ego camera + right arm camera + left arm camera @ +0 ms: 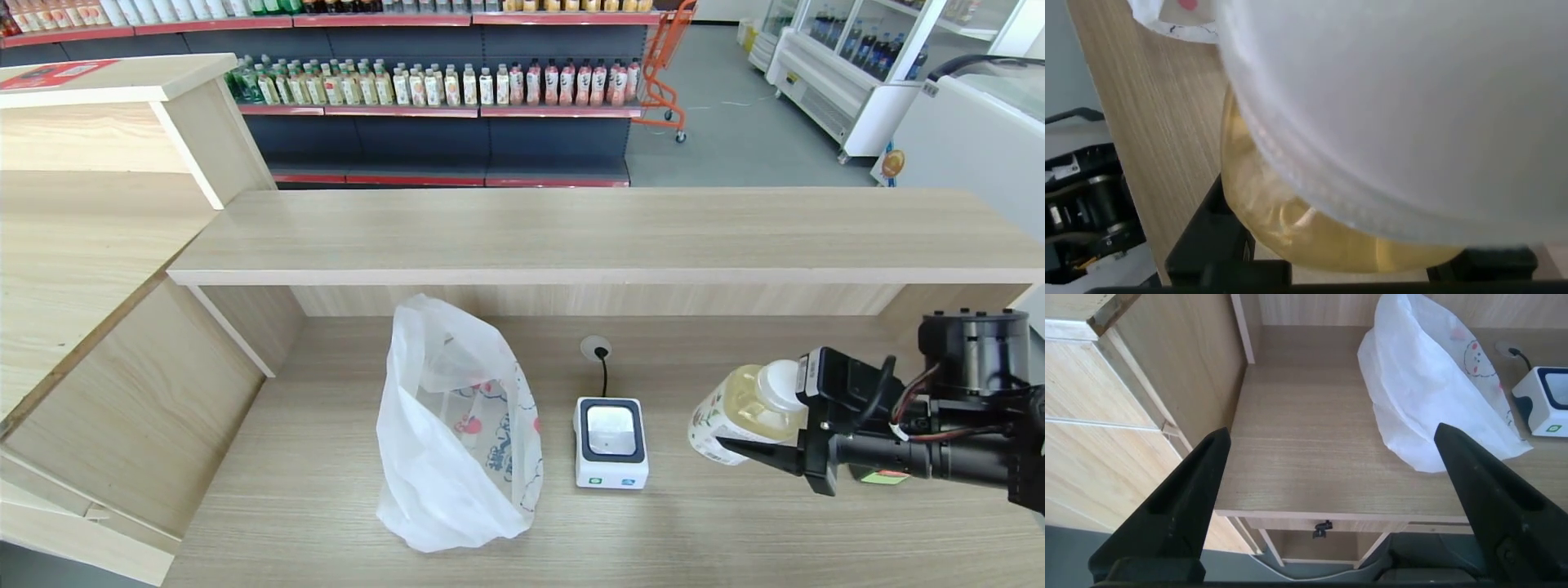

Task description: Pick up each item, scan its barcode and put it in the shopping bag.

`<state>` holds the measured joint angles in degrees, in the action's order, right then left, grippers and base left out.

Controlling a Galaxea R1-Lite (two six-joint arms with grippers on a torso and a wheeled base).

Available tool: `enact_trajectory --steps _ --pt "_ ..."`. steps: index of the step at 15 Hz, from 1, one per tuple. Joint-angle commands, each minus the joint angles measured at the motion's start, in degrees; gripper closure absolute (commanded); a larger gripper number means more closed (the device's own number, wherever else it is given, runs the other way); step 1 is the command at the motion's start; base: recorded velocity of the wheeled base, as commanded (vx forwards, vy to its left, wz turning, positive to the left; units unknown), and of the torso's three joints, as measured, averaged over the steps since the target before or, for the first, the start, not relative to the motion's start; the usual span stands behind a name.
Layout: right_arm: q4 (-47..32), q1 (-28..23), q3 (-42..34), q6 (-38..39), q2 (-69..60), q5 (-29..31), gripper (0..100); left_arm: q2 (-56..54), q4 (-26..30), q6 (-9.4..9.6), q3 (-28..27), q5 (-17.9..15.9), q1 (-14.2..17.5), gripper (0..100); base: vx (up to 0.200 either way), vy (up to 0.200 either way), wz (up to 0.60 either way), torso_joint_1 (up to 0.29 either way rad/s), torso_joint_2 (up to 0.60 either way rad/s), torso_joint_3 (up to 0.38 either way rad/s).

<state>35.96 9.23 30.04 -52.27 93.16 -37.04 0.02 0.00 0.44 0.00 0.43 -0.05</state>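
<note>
Right gripper point(739, 433) clamped on drink bottle point(735, 408), fingers either side of its shoulder. Bottle's long axis near level: white cap point(782, 384) back at the wrist, base leading out past the fingertips. Barcode scanner point(611, 441) lies beyond that base, near but apart; shopping bag point(457, 433) farther along the same line. Left gripper point(1333, 434) spread, holding nothing, bag ahead of it. Judgement: right arm nearer scanner; label likely needs turning down over it
</note>
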Motion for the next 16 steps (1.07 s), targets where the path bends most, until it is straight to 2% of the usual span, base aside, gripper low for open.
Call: enact_trajectory --steps 1,4,8,16 --pt "0.6 0.0 1.3 -5.6 4.7 -3.0 100 0.0 0.0 0.0 0.0 0.0 0.0 0 0.0 0.0 0.0 0.0 0.0 0.0" --pt "5.9 -1.2 2.2 -11.0 10.6 -8.8 100 0.0 0.0 0.0 0.0 0.0 0.0 0 0.0 0.0 0.0 0.0 0.0 0.0" --pt "15.5 -1.1 3.5 -10.8 18.0 -10.3 100 0.0 0.0 0.0 0.0 0.0 0.0 0 0.0 0.0 0.0 0.0 0.0 0.0" --pt "16.1 1.8 13.6 -10.7 25.2 -10.6 100 0.0 0.0 0.0 0.0 0.0 0.0 0 0.0 0.0 0.0 0.0 0.0 0.0"
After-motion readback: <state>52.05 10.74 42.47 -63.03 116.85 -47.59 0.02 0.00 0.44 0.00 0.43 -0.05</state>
